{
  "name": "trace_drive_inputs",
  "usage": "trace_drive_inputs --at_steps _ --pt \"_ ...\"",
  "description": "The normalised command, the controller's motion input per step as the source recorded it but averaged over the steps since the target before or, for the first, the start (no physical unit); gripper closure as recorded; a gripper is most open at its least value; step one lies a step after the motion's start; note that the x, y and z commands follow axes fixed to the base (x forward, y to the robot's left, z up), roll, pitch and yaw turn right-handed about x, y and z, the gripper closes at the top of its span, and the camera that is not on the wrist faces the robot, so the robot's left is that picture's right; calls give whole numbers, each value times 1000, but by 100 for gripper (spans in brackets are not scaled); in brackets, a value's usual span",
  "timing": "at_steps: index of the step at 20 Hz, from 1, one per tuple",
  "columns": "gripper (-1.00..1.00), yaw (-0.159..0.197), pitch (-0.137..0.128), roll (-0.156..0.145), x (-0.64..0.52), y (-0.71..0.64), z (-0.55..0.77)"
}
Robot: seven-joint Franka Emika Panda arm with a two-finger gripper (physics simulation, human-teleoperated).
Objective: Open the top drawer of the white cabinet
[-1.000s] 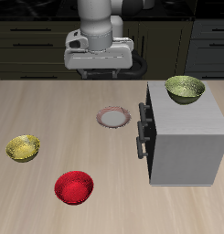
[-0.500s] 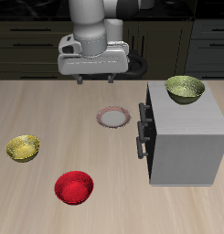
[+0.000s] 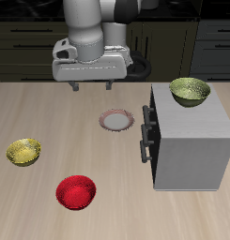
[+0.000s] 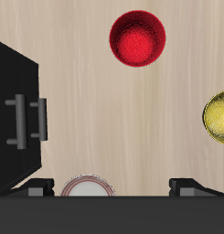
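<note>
The white cabinet (image 3: 191,141) stands on the table, drawer fronts turned toward the table's middle. Dark bar handles show on its front; the uppermost one (image 3: 150,114) marks the top drawer, which is closed flush. In the wrist view the cabinet (image 4: 13,82) looks dark, with its handles (image 4: 36,121) sticking out. My gripper (image 3: 91,86) hangs open and empty above the table's back part, well apart from the cabinet. Its fingertips (image 4: 36,187) show in the wrist view.
An olive bowl (image 3: 190,90) sits on the cabinet's top. A pink-rimmed plate (image 3: 116,120) lies beside the cabinet front, below the gripper (image 4: 86,188). A red bowl (image 3: 76,192) and a yellow bowl (image 3: 23,152) stand nearer the front edge.
The gripper has moved sideways away from the cabinet and a little lower. It stays open. The drawers and bowls have not moved.
</note>
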Motion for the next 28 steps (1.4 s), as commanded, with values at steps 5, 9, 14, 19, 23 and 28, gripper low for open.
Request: trace_drive_inputs --at_steps 5,9,14,19,23,28 --pt "-100 -8 -11 -12 225 -114 58" --pt "-100 -7 -5 3 248 -106 33" --pt "-100 -25 -17 62 105 13 -5" --pt "-100 -146 40 275 81 2 -98" --pt "-100 -71 -68 202 -21 -66 36" --pt "-100 -57 -69 107 -61 -146 71"
